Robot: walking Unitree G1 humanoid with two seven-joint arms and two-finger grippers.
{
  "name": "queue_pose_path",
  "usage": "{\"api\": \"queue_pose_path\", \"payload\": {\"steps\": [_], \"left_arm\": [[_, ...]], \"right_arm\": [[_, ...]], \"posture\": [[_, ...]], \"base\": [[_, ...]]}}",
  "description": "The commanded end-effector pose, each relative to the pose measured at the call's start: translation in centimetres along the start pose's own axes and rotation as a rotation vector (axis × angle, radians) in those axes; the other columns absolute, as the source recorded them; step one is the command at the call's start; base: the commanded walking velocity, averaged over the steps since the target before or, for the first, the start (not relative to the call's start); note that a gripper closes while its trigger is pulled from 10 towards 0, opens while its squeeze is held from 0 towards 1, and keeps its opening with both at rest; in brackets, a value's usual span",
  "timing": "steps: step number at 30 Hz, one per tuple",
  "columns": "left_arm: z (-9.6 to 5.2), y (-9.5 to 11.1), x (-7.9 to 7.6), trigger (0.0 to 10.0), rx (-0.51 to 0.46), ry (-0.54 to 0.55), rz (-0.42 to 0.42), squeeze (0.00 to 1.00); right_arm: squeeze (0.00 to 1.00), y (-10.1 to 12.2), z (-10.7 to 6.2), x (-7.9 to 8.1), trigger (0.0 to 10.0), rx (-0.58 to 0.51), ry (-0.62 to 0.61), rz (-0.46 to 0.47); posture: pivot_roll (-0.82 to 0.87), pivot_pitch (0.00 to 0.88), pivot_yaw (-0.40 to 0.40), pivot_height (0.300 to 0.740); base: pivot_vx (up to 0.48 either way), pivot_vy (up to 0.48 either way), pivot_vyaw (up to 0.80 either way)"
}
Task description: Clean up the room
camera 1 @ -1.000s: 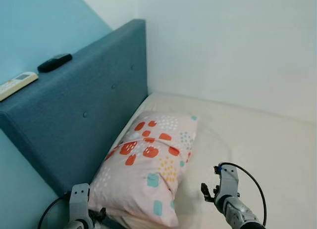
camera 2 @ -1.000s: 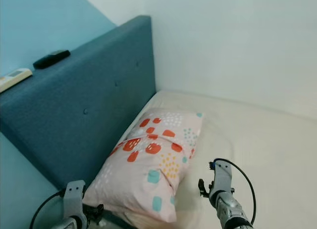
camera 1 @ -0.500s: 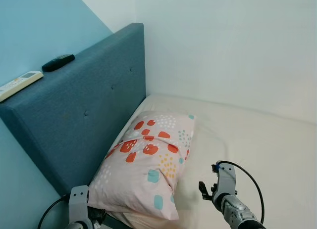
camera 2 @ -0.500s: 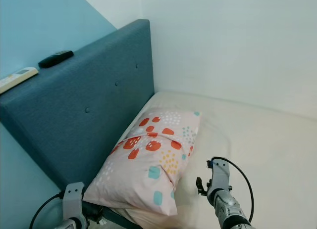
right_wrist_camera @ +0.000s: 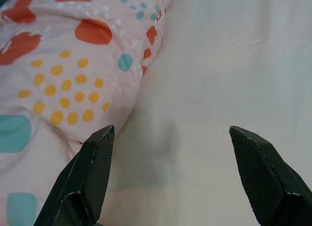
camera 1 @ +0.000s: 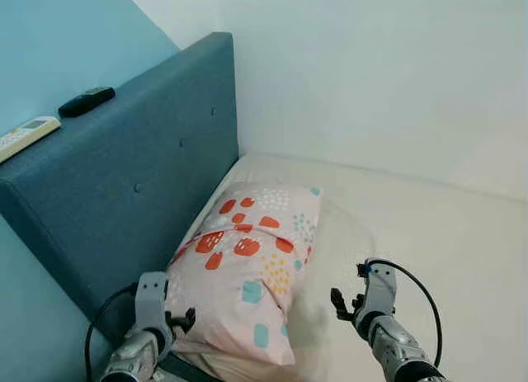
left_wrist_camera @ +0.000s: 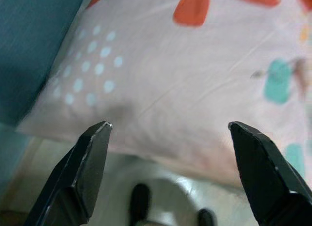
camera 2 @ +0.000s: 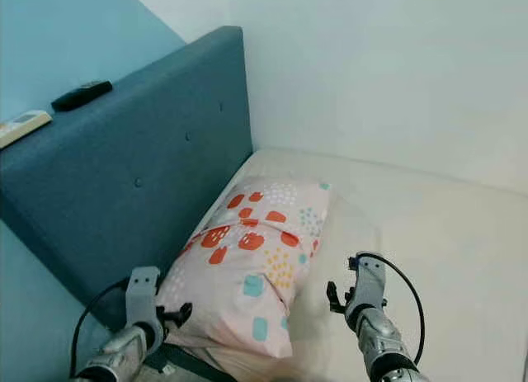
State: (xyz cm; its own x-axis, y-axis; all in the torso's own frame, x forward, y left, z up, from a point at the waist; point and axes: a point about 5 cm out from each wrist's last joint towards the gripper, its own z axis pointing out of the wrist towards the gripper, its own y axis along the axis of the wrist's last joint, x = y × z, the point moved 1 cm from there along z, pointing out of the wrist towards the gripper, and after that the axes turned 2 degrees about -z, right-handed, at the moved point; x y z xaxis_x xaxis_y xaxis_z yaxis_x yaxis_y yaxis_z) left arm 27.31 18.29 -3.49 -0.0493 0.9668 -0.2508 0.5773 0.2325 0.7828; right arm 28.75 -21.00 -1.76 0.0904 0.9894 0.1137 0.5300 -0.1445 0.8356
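**Both tools spread wide at either side of the pillow on the bed**

The left tool hangs at the near left end of the pillow, its two black fingers standing wide apart with nothing between them. In the left wrist view the pink cloth with its pale dots and a red patch lies just beyond the fingertips, and I cannot tell whether they touch it. From the head views the left tool sits low beside the pillow's near left edge, close to the foot of the headboard, with a black cable looping off its wrist.

The right tool is on the other side, its fingers likewise spread wide and holding nothing. It hovers over the cream sheet of the bed, just beside the pillow's right edge; the right wrist view shows the yellow-dotted and red-spotted cloth under one finger and bare sheet under the other.

The pillow itself lies lengthwise on the bed, its left long side against the dark blue padded headboard, its far end pointing toward the corner of the white wall. Its cover is pale pink with red, yellow, white and teal marks.

On top of the headboard rest a black remote and, nearer the camera, a white remote, a little apart from each other
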Motion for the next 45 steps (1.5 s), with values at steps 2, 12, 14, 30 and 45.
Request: {"api": "queue_pose_path", "payload": {"steps": [2,12,14,30,45], "left_arm": [[0.4,0.9,-0.5,10.0,-0.034,-0.015,-0.097,0.0],[1.1,4.2,-1.2,10.0,-0.139,0.009,-0.142,0.0],[1.1,4.3,-1.2,10.0,-0.143,0.013,-0.147,0.0],[1.2,10.9,-1.0,10.0,-0.36,0.059,-0.121,0.0],[-1.2,15.0,5.4,10.0,-0.404,0.425,0.201,0.0]], "right_arm": [[0.0,0.8,0.2,0.5,10.0,-0.048,0.021,0.038],[0.0,2.3,0.3,1.1,10.0,-0.139,0.075,0.154],[0.0,2.5,0.4,1.2,10.0,-0.15,0.079,0.169],[0.0,4.7,-0.1,4.5,10.0,-0.316,0.329,0.347],[0.0,4.0,-2.7,9.3,10.0,-0.365,0.556,0.321]], "posture": [[0.03,0.005,-0.011,0.655],[0.04,0.015,-0.005,0.605],[0.03,0.019,-0.003,0.6],[0.03,0.092,0.004,0.53],[-0.01,0.212,0.027,0.48]], "base": [[0.0,0.0,0.0],[0.0,0.0,0.0],[0.0,0.0,0.0],[0.0,0.0,0.0],[0.0,0.0,0.0]]}}
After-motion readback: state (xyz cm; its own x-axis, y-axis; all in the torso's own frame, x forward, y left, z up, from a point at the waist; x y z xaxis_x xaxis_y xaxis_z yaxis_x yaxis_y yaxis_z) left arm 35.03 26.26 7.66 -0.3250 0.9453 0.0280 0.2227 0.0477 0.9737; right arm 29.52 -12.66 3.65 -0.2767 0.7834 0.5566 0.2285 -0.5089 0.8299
